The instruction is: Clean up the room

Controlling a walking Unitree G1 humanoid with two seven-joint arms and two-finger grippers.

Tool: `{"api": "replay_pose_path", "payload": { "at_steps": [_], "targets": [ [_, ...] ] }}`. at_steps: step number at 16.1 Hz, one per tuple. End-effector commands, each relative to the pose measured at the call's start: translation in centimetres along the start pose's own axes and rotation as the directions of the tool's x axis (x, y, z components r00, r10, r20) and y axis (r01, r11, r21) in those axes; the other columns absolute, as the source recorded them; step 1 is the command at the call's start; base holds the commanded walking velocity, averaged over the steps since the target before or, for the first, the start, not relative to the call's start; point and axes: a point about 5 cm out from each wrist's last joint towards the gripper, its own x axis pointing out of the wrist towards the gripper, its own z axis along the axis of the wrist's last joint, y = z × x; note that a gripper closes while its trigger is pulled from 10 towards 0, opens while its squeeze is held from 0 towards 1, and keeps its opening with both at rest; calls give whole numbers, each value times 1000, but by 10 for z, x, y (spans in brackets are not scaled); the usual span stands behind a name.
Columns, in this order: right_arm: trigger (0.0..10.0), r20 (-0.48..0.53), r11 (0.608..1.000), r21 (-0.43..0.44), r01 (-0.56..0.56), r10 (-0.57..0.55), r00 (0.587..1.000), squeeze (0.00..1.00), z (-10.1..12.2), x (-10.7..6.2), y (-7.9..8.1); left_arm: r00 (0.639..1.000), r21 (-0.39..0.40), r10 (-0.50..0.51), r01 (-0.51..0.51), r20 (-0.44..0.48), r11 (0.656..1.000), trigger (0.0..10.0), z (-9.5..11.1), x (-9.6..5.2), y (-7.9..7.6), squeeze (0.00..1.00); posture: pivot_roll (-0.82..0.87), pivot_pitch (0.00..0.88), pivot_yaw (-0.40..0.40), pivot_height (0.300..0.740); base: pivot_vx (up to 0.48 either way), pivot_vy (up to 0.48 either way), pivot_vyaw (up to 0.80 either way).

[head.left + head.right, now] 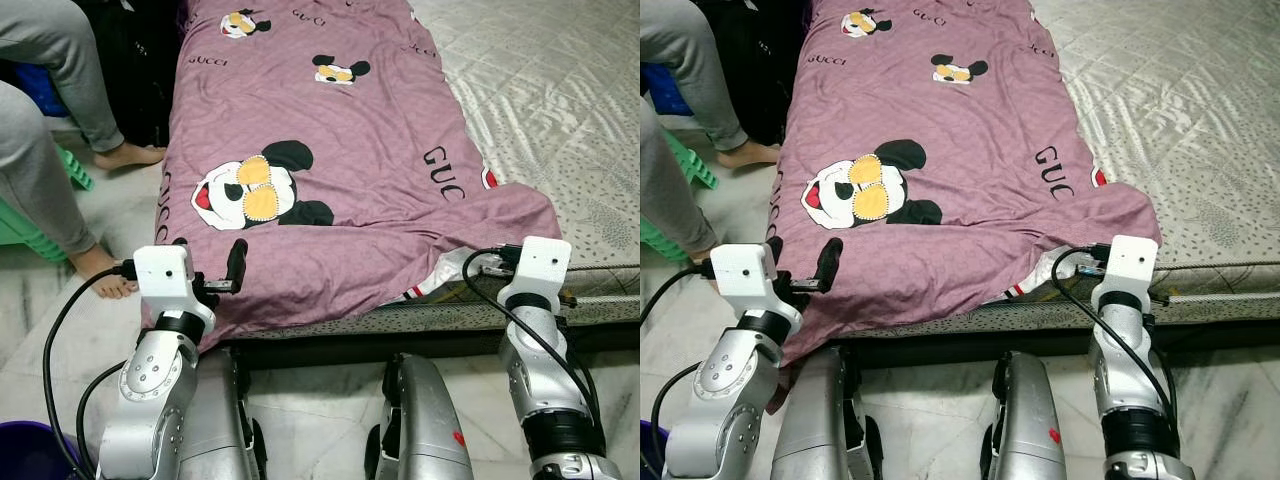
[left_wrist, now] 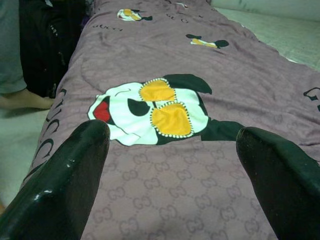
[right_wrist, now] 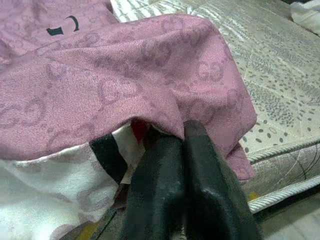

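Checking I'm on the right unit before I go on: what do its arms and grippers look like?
Both arms are silver metal with rounded, jointed segments; the left forearm has small round holes. Each wrist carries a white boxy block with looping black cables. The left gripper has two long, glossy black fingers with rounded tips. The right gripper has the same black fingers.

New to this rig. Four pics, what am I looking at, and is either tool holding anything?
This is a humanoid robot with two silver arms, standing at the foot of a bed. The two wide pictures come from its head camera, looking down. The other two come from cameras on each wrist, looking along that arm's black fingers. A purple blanket with cartoon prints lies on the bed. The left tool is open, at the blanket's near edge. The right tool is shut on the blanket's turned-up corner. A person's legs are beside the bed.
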Motion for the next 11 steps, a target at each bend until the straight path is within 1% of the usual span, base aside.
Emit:
{"api": "replay_pose_path", "payload": {
  "at_steps": [1,4,5,6,7,8,9,11],
  "targets": [
    [0,-60,999,21,41,-40,997,0,-11,-2,-8,1000,7,14,-14,-4,1000,10000,-2,-2,3,0,61,147,-1,548,0,0,0],
    [0,-92,997,-13,79,-80,993,0,-19,-7,-20,1000,8,12,-12,-4,1000,10000,-2,-2,3,0,59,149,0,548,0,0,0],
    [0,-113,995,-21,100,-102,988,0,-24,-9,-29,1000,7,13,-13,-4,1000,10000,-2,-2,3,0,52,152,-3,548,0,0,0],
    [0,-136,992,-51,119,-125,983,0,-30,-15,-44,1000,5,13,-13,-6,1000,10000,-2,-3,3,0,50,155,-6,548,0,0,0],
    [0,-146,990,-67,122,-130,981,0,-33,-19,-53,1000,3,12,-12,-8,1000,10000,-3,-3,3,0,46,156,-7,548,0,0,0],
    [0,-156,990,-80,119,-130,979,0,-35,-23,-58,1000,2,10,-10,-10,1000,10000,-4,-4,2,0,39,160,-7,548,0,0,0],
    [0,-166,989,-112,95,-113,980,0,-39,-33,-64,1000,0,6,-6,-13,1000,10000,-5,-3,1,0,31,163,-6,548,0,0,0],
    [0,-183,988,-131,84,-108,977,0,-43,-40,-69,1000,-3,3,-3,-14,1000,10000,-5,-3,0,0,27,164,-6,548,0,0,0]
  ]
}}
